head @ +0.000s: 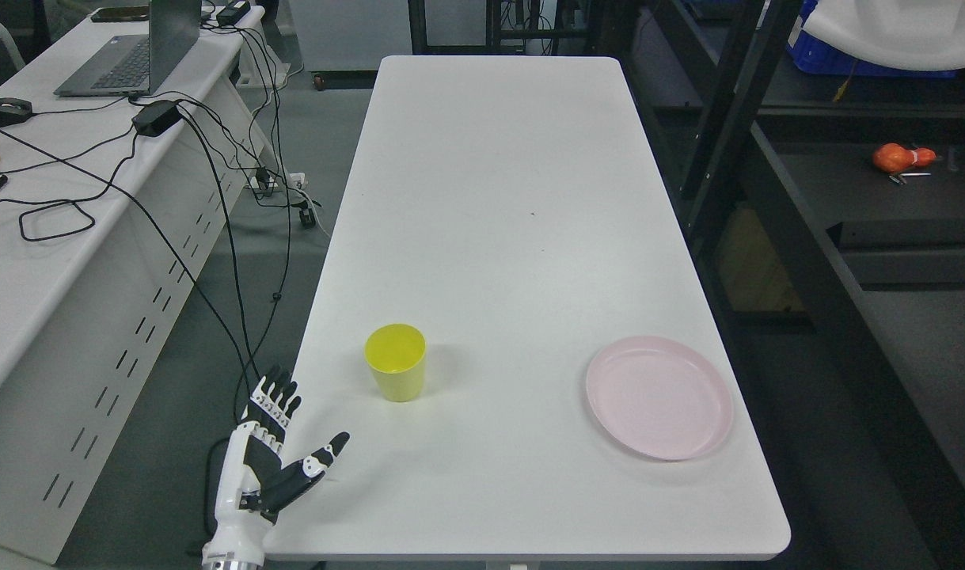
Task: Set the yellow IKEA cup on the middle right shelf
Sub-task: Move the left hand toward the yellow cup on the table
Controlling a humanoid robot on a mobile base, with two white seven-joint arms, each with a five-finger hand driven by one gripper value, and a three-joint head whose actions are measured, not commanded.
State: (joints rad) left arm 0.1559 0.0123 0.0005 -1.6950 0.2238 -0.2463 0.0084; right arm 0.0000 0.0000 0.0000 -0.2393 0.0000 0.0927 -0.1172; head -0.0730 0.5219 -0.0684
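Fingers [275,393] of the left hand [268,451] are spreading loose and holding nothing, the thumb sticking out toward two o'clock over the table's [498,198] near left edge. No right hand is showing.

The cup [396,362] is standing upright and open-mouthed on the table, near the hand and at about one o'clock from it, clear of any contact. A pink plate [659,397] is lying well apart at the cup's three o'clock. The shelf [862,182] is running along the table's right side, dark, with a small orange object [902,157] sitting on one level at about two o'clock from the cup.

Judging by its look, the cup is a thin plastic tumbler: light, stiff enough to resist a moderate squeeze, unlikely to break, but smooth-walled and slightly tapered, so it is probably liable to slip downward through a loose grip. It appears empty, so tipping is costing nothing but position. Best hold seems to be around the mid-wall, thumb on the near side and fingers wrapping the far side, below the rim, with steady rather than hard pressure.
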